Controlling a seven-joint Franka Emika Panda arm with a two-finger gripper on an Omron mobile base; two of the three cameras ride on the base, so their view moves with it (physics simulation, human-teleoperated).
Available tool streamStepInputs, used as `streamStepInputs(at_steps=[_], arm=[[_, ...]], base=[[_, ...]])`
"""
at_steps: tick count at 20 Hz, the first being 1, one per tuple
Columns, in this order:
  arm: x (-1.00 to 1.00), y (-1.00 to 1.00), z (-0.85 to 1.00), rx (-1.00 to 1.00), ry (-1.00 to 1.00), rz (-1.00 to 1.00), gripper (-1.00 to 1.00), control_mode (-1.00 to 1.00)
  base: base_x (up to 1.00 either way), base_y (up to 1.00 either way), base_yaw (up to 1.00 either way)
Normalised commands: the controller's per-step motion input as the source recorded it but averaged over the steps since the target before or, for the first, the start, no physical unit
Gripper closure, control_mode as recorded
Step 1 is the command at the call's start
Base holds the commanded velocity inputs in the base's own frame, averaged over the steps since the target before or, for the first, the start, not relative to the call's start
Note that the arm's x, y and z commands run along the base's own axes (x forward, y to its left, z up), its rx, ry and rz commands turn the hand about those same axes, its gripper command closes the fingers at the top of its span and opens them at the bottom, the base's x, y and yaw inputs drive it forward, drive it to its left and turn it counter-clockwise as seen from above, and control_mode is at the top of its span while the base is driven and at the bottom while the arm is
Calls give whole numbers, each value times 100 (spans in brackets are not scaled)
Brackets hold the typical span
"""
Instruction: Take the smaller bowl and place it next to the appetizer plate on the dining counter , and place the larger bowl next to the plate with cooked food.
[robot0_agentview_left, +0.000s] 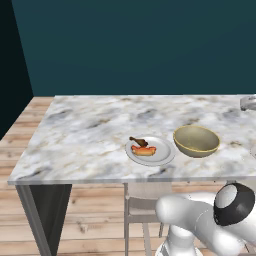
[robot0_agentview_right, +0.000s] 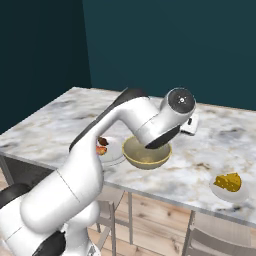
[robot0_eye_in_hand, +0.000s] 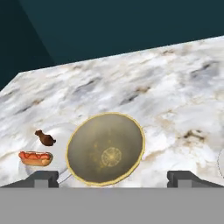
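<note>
A dark teal wall (robot0_agentview_left: 135, 45) fills the view from nine o'clock round to three o'clock, darkening almost to black in the corner at ten o'clock. Pale wooden floorboards (robot0_agentview_left: 95, 225) run from eight to six o'clock, where a grey chair (robot0_agentview_left: 142, 205) stands, beside a dark grey support panel (robot0_agentview_left: 47, 212) at seven o'clock.

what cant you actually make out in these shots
- Smaller bowl: cannot be made out for certain; a pale shape is cut off by the left base view's right edge.
- Plate with cooked food: mostly hidden behind the arm in the right base view.
- Gripper: the hand view shows just its fingertips, standing wide apart.
</note>
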Motion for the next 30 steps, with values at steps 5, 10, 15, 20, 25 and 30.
streamStepInputs(at_steps=[5, 10, 15, 20, 25, 30], arm=[[-9, 100, 13, -33, -16, 1, -100, -100], [0, 86, 3, -22, -11, 0, -100, -100], [0, 66, 5, -11, -1, 0, -100, -100], [0, 18, 18, -3, 0, 7, -100, -100], [0, 8, 15, -1, 0, 14, -100, -100], [-5, 0, 9, 0, 0, 17, -100, -100]], base=[[0, 0, 0], [0, 0, 0], [0, 0, 0], [0, 0, 0], [0, 0, 0], [0, 0, 0]])
